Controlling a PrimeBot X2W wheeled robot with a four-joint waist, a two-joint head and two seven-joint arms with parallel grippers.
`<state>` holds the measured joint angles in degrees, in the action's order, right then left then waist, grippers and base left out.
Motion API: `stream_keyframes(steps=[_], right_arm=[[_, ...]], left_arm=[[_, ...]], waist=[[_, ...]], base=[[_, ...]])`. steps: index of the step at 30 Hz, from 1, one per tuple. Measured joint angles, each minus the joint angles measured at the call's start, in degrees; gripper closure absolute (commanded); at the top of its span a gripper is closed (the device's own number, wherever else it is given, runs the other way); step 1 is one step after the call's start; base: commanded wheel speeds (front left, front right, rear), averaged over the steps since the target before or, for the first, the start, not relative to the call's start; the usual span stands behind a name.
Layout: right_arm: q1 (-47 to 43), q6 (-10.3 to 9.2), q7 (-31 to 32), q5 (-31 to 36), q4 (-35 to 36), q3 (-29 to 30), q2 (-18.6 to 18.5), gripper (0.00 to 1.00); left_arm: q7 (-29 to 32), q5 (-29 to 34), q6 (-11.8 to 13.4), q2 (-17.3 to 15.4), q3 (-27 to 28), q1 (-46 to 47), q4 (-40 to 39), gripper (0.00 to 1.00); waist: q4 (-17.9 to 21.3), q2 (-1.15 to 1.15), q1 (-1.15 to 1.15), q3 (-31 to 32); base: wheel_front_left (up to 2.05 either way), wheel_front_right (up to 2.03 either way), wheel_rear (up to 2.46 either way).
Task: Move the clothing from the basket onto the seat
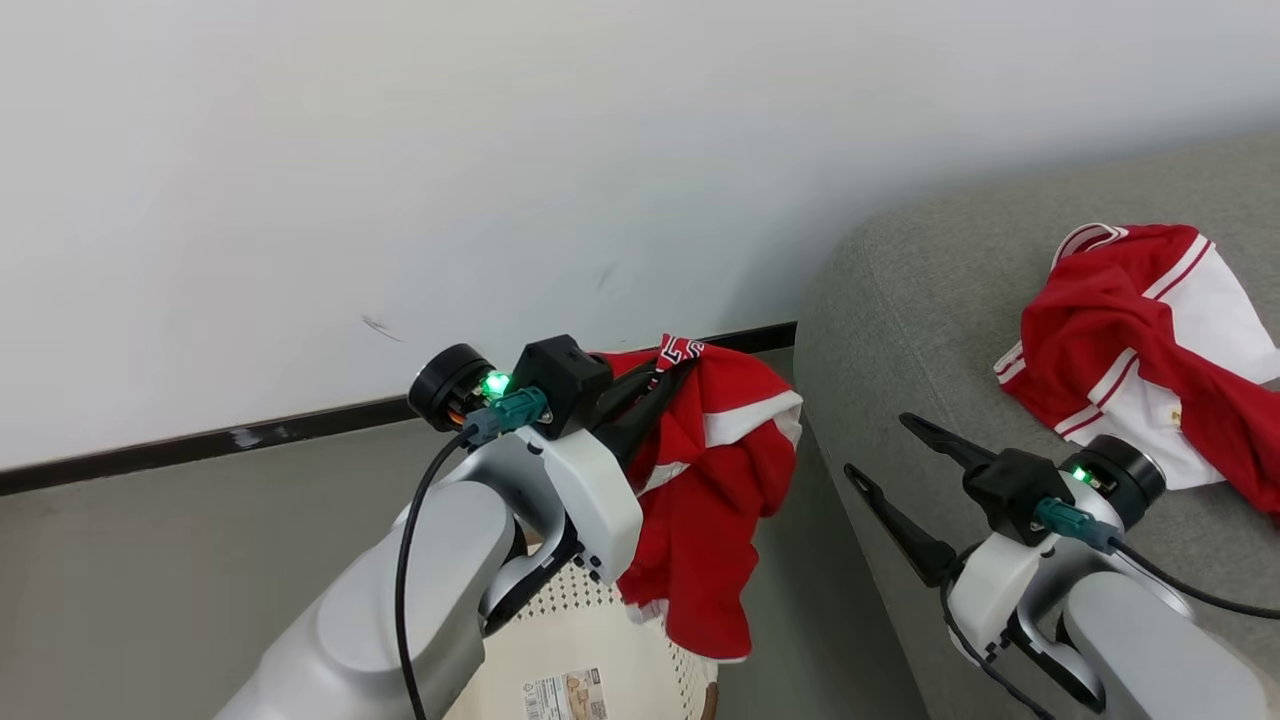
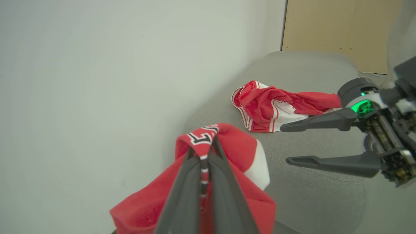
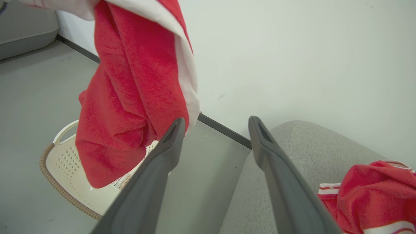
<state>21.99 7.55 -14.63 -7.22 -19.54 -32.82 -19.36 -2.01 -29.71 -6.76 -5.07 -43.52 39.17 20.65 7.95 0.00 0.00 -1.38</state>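
Red garment is pinched at its lettered edge by the left gripper; fabric is judged soft, light, limp. Right gripper is seen released, empty.

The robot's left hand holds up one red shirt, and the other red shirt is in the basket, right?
No. The left gripper holds one red garment up, but the other red garment lies on the grey seat, not in the basket; the head view shows it.
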Motion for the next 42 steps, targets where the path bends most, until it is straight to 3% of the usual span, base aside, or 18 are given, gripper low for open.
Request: stream_keyframes(steps=[9,23,30,31,32,33,35,36,42], right_arm=[[4.42,0.00,0.00,-4.82,-0.88,-7.65,-1.12,0.00],[13.78,0.01,0.00,-11.81,-1.87,-26.08,-2.97,0.00],[18.80,0.01,0.00,-15.18,-2.78,-31.40,-2.18,0.02],[19.39,0.01,0.00,-15.55,-2.80,-32.16,-1.90,0.29],[19.79,0.01,0.00,-15.77,-2.80,-32.74,-1.64,0.29],[20.02,0.01,0.00,-16.10,-2.82,-33.08,-1.38,0.57],[20.63,0.01,0.00,-16.89,-2.86,-33.82,-1.18,0.90],[20.88,0.01,0.00,-17.02,-2.87,-33.99,-1.22,1.00],[21.49,0.01,0.00,-19.20,-3.02,-33.81,-2.12,1.00]], left_arm=[[1.45,-0.53,-0.01,0.53,-1.27,-1.28,-2.70,1.00],[3.03,-0.53,0.07,0.65,-2.14,-1.50,-6.81,1.00],[4.05,-0.54,0.31,0.65,-2.42,-2.24,-7.51,1.00],[4.14,-0.55,0.41,0.64,-2.43,-2.27,-7.55,1.00],[4.33,-0.64,0.41,0.64,-2.43,-2.27,-7.59,1.00],[4.48,-0.65,0.55,0.62,-2.43,-2.27,-7.64,1.00],[4.52,-0.74,0.56,0.53,-2.42,-2.29,-7.67,1.00],[4.54,-0.89,0.57,0.45,-2.41,-2.29,-7.69,1.00],[4.70,-1.09,1.16,-0.69,-1.51,-2.92,-7.76,1.00]], waist=[[0.13,0.00,0.00,1.72],[-3.51,0.00,0.00,1.71],[-5.40,0.00,0.00,1.29],[-5.61,0.00,0.00,1.20],[-5.83,0.00,0.00,1.10],[-6.02,0.00,0.00,0.99],[-6.35,0.00,0.00,0.78],[-6.49,0.00,0.00,0.67],[-6.45,0.00,0.00,0.16]], base=[[0.00,0.00,0.00],[0.00,0.00,0.00],[0.00,0.00,0.00],[0.00,0.00,0.00],[0.00,0.00,0.00],[0.00,0.00,0.00],[0.00,0.00,0.00],[0.00,0.00,0.00],[0.00,0.00,0.00]])
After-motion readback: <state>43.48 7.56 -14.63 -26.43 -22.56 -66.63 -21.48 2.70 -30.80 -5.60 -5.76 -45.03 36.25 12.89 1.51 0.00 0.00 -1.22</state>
